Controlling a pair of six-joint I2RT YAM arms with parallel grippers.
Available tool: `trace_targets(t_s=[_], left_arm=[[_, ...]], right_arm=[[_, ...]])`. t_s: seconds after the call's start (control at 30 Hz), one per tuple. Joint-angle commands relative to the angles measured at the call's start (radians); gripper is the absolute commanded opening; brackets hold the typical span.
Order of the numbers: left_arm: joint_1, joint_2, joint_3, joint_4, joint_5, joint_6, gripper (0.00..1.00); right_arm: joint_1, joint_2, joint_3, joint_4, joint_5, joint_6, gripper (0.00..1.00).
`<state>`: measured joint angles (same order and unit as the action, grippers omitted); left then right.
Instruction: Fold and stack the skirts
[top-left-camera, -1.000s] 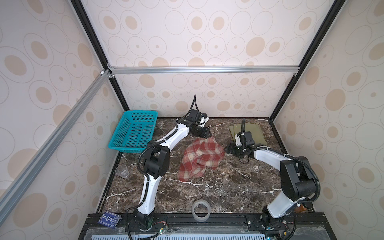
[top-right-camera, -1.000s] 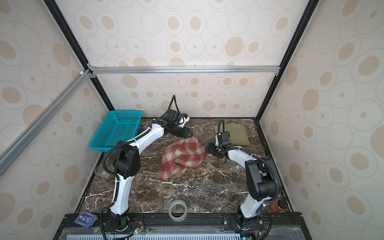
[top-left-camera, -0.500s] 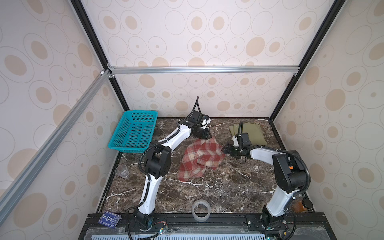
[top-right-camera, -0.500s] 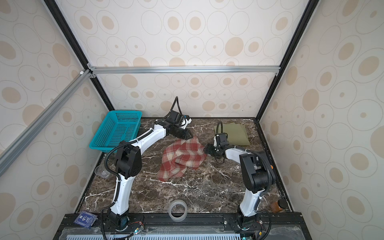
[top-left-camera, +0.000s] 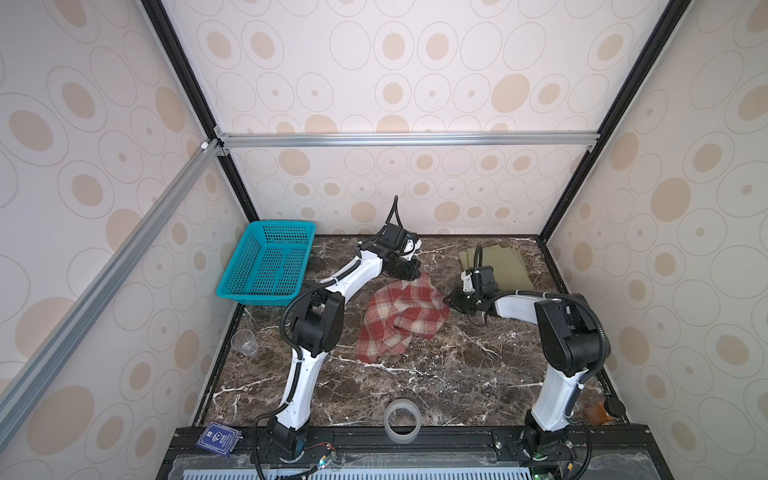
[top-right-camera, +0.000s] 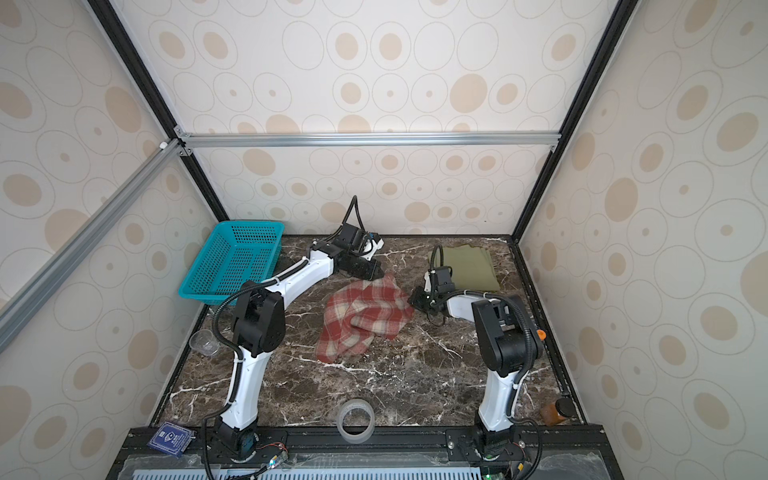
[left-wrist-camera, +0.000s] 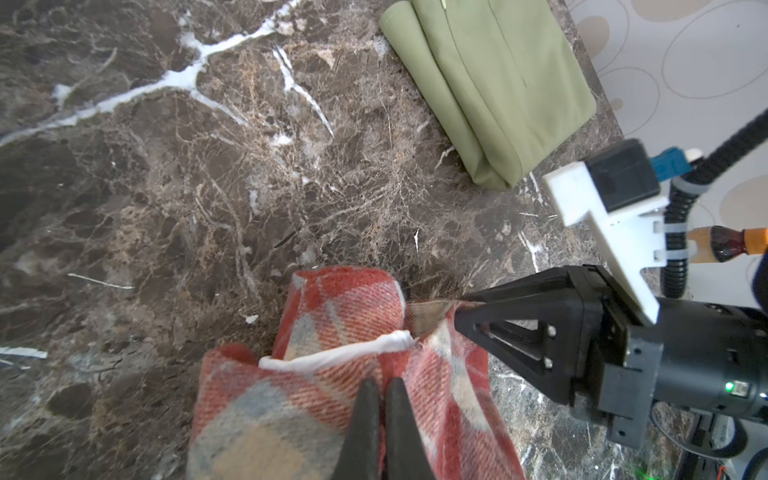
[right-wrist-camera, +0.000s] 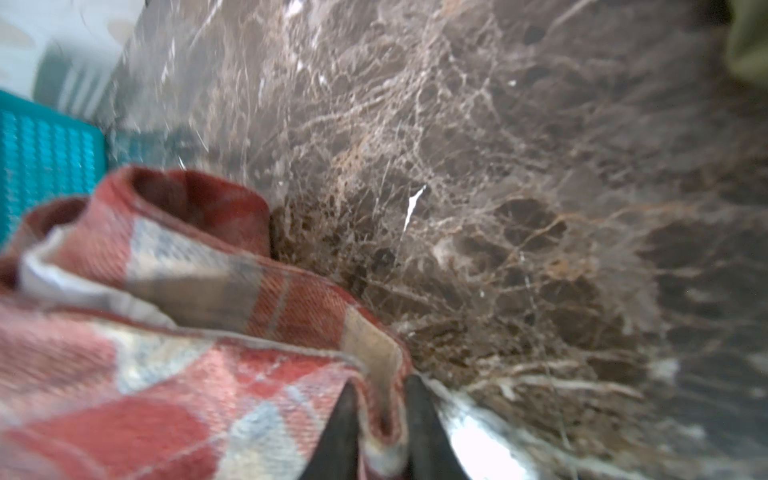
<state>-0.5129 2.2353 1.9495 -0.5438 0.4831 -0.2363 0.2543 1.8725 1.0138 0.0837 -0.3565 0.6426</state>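
Plaid skirt, position: the plaid skirt (top-left-camera: 401, 318) lies crumpled and unfolded at mid-bench, between the two arms, resting on the bench (top-left-camera: 436, 374).
Olive skirt, position: the olive skirt (top-left-camera: 498, 268) lies folded flat in the far right corner, apart from the plaid one.
Left end effector: the left end effector (left-wrist-camera: 380, 386) is pressed together on the plaid cloth at its far edge, just behind a strip of white lining (left-wrist-camera: 332, 353).
Right end effector: the right end effector (right-wrist-camera: 382, 390) is pinching the hem at the skirt's right-hand corner, with cloth visible between the fingers.
Heading and long axis: in both top views the plaid bundle's long axis runs diagonally, from the held far right end to the near left. The olive skirt's long axis runs roughly far to near, slightly slanted.
Stage, judged: both corners taken, lift and spread not yet begun.
Risk, slip: both bites look shallow, so thick woolly cloth may pull free on lifting.
Risk, twist: the grips sit close together. If they hold different layers, the skirt would rise bunched rather than open.
Risk, disturbance: the right arm lies just beside the olive skirt, and a wide sweep could drag its fold.
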Motion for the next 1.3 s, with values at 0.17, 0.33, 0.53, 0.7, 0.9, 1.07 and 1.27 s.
trace_targets(t_s=[0.17,0.33,0.53,0.7,0.9,1.07,1.27], left_arm=[[0.004,-0.137,0.129,0.005,-0.163,0.051,0.00],[0.067,-0.133,0.367,-0.066,-0.283,0.076,0.00],[0.190,-0.212,0.483,0.004,-0.266,0.025,0.00],[0.197,-0.388,0.282,0.083,-0.277,0.098,0.00],[0.185,-0.699,-0.392,0.324,-0.188,0.007,0.00],[0.141,-0.940,-0.952,0.524,-0.191,-0.103,0.00],[0.117,-1.178,-1.296,0.483,-0.204,-0.261,0.38]], right_arm=[[0.003,-0.054,0.171,-0.087,0.017,-0.038,0.00],[0.005,-0.099,0.412,-0.270,0.073,-0.124,0.00],[0.007,-0.154,0.691,-0.435,0.120,-0.216,0.00],[0.021,-0.298,0.626,-0.439,0.168,-0.254,0.00],[0.150,-0.524,0.235,-0.382,0.298,-0.239,0.00],[0.275,-0.675,-0.179,-0.266,0.405,-0.110,0.13],[0.419,-0.748,-0.371,-0.268,0.479,0.017,0.47]])
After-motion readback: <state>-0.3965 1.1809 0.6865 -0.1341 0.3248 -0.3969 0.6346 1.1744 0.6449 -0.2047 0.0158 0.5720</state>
